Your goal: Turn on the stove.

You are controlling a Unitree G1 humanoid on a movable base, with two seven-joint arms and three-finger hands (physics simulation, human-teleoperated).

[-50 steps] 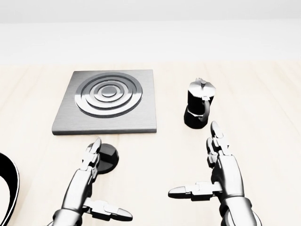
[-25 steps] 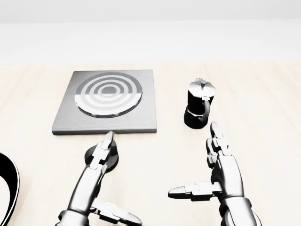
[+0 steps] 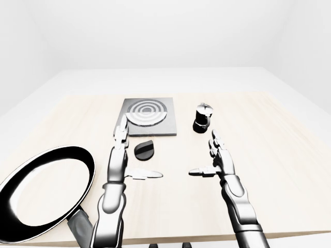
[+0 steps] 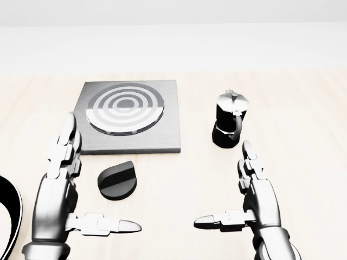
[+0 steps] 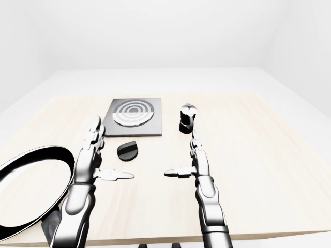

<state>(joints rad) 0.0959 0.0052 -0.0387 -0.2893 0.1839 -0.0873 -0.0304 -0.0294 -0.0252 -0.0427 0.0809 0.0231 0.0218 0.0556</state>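
Observation:
The stove is a grey square plate (image 4: pixel 162 135) with a round ringed burner (image 4: pixel 126 112) that looks pale and bright, at upper left in the head view. Its black knob (image 4: pixel 117 179) lies on the wooden table just below the plate, with its ridge set diagonally. My left hand (image 4: pixel 87 184) is open, to the left of the knob and apart from it, with its fingers (image 4: pixel 66 146) pointing up beside the plate's lower left corner. My right hand (image 4: pixel 222 184) is open and empty at lower right.
A black moka pot (image 4: pixel 230 125) stands right of the stove, just above my right hand. A black frying pan (image 3: pixel 44 191) with a pale rim lies at lower left in the left-eye view. The table's (image 3: pixel 289 155) back and front edges show.
My left hand has moved left off the knob, which now shows whole. The burner rings turned from dark grey to pale and bright. The right hand has not moved.

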